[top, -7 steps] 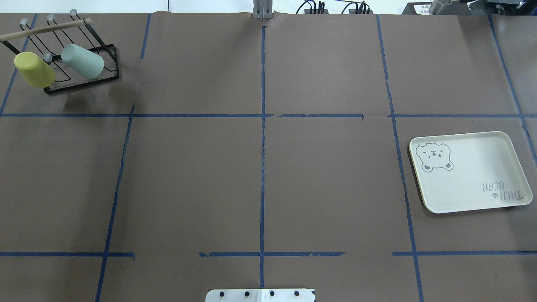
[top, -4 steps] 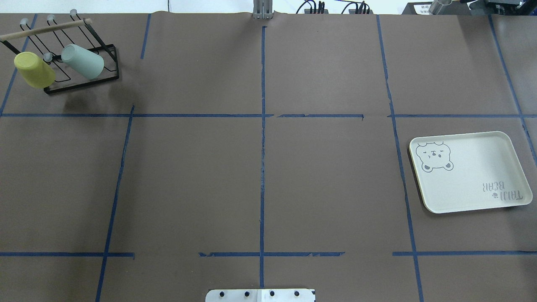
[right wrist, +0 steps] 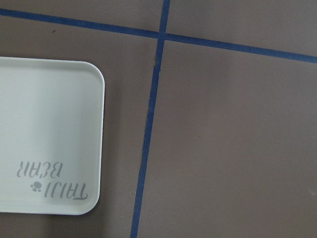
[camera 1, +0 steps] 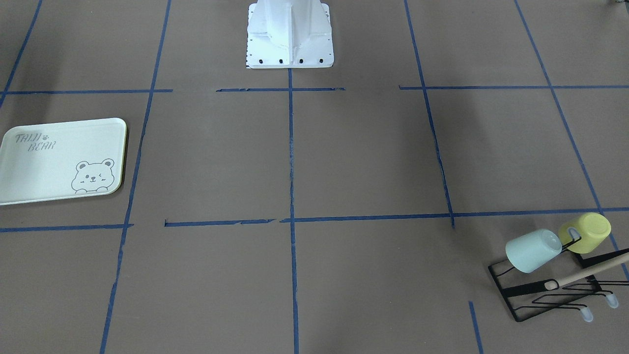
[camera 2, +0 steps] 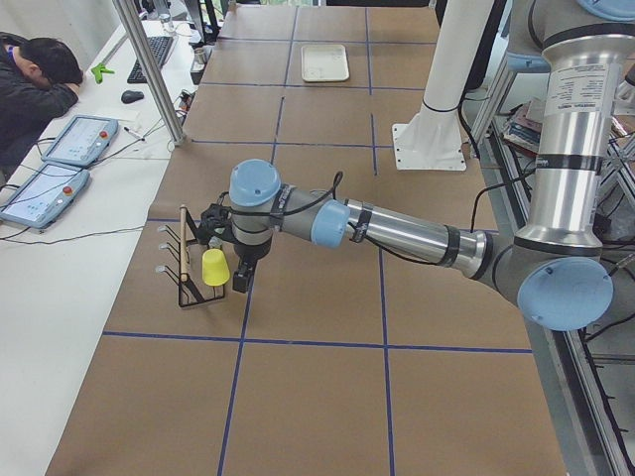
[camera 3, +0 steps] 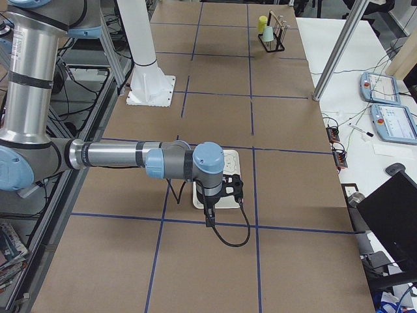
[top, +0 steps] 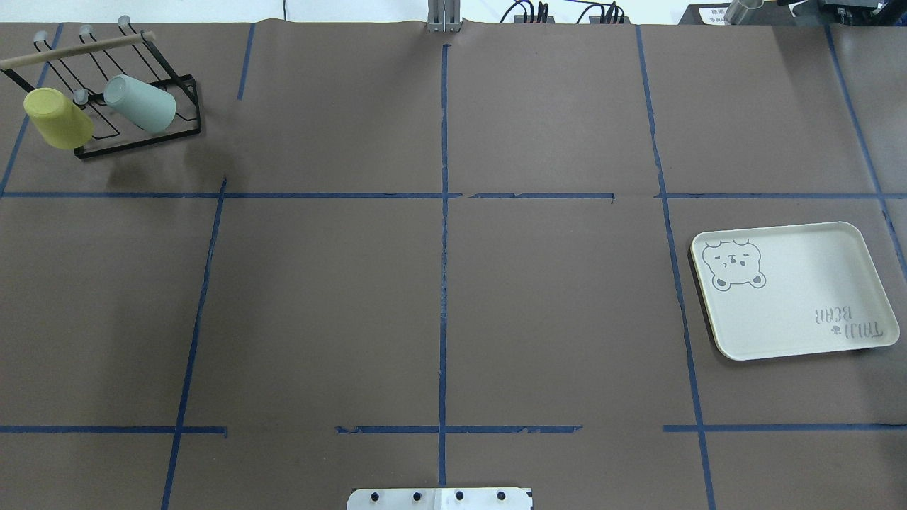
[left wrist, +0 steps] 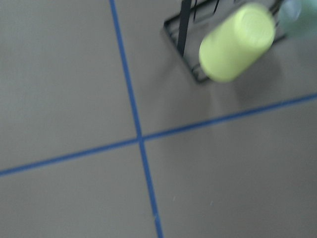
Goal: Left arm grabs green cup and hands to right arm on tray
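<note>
The green cup (top: 139, 103) hangs tilted on a black wire rack (top: 183, 127) at the far left of the table, beside a yellow cup (top: 58, 118). The green cup also shows in the front view (camera 1: 533, 250) and blurred at the left wrist view's top right corner (left wrist: 299, 20). The tray (top: 793, 290) lies bare at the right. The left gripper (camera 2: 242, 278) shows only in the left side view, above the table next to the rack; it is open. The right gripper (camera 3: 210, 207) shows only in the right side view, over the tray (camera 3: 228, 195); it is open.
The rack has a wooden bar (top: 78, 51) on top and several free pegs. The robot's white base (camera 1: 290, 34) stands at the table's near middle edge. Blue tape lines cross the brown table cover. An operator (camera 2: 40, 84) sits at a side desk.
</note>
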Controlling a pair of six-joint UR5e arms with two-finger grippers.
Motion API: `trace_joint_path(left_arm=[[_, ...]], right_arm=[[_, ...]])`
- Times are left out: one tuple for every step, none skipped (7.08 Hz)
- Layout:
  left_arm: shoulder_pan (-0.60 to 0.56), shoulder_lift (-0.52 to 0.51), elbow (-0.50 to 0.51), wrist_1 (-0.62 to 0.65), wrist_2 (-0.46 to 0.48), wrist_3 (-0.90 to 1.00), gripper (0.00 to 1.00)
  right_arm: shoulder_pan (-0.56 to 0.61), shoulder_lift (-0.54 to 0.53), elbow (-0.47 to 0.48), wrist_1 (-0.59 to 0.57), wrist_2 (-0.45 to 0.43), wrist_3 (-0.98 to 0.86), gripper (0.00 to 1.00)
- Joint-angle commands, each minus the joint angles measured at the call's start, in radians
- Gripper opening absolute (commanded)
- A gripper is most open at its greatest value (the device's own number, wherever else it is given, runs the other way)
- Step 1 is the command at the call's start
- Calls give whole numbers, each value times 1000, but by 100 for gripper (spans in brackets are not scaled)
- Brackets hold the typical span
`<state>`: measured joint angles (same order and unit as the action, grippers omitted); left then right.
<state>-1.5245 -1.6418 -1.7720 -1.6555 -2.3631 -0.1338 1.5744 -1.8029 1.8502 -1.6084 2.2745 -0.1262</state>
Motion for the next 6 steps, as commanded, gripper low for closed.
trace_joint_path(left_arm=[[80,-24,3,-198,-2,-157,100],[172,-26,9,-298,30,-349,100],[235,-32,22,-390,176,-475,100],[318,-59,34,-444,297,-591,100],[363,-116,52,-455,396,-692,100],[386,-140,60,-473,460,-713,100]], right_arm=[[-1,0,1,1,0,-1,100],[-1,0,1,1,0,0,100],[-1,0,1,1,0,-1,100],[-1,0,0,1,0,-1,100],[-1,0,1,1,0,-1,100],[-1,0,1,1,0,-1,100]])
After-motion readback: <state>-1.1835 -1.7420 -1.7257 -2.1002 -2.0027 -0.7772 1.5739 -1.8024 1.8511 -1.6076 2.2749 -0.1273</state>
